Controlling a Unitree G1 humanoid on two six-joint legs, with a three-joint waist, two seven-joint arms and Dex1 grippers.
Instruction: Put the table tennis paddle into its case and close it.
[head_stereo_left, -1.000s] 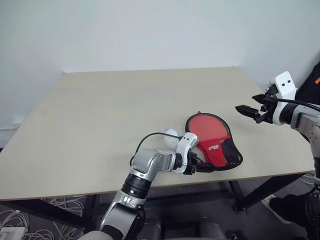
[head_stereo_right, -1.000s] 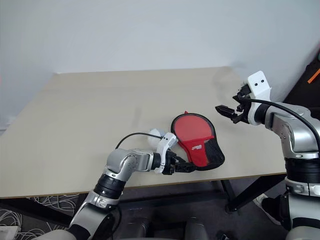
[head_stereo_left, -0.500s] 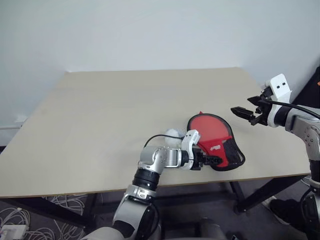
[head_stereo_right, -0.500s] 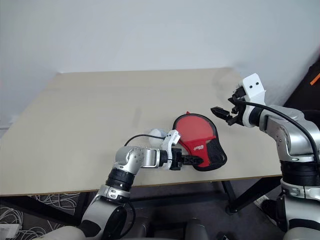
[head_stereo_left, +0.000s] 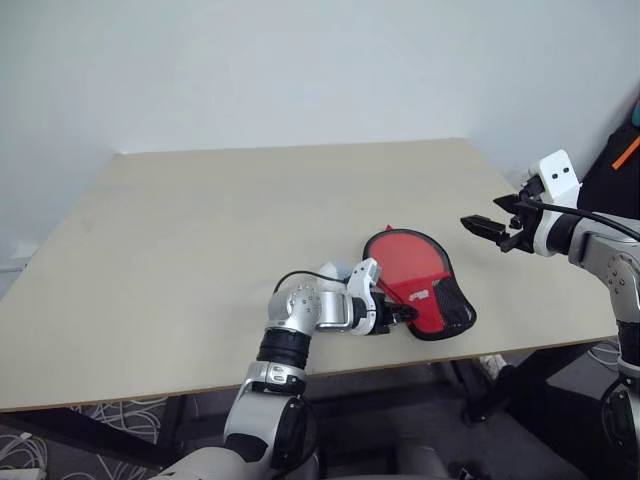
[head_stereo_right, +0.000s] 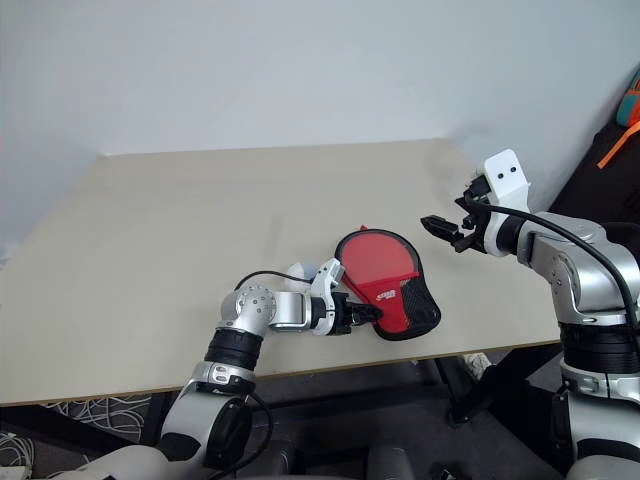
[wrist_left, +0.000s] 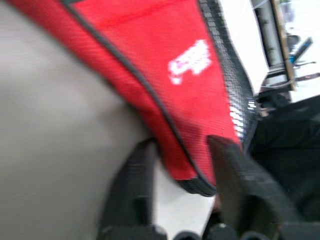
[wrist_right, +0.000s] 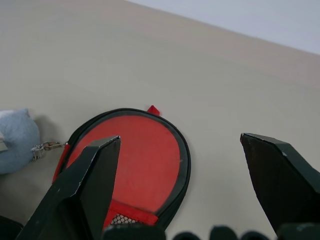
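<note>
Case (head_stereo_left: 420, 283) edge pinched between left end effector (wrist_left: 182, 165) fingers (narrow end); right end effector (head_stereo_left: 478, 228) wide open, empty.

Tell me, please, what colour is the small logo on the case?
White, on the red fabric of the case; it shows best in the left wrist view.

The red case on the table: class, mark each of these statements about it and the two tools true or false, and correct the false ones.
1. The case lies near the table's front edge. True.
2. The right tool is clamped on the case. False: it hovers apart from it, fingers wide open.
3. The left tool has a finger on each side of the case's narrow end. True.
4. The case carries a small white logo. True.
5. The case stands upright on its edge. False: it lies flat.
</note>
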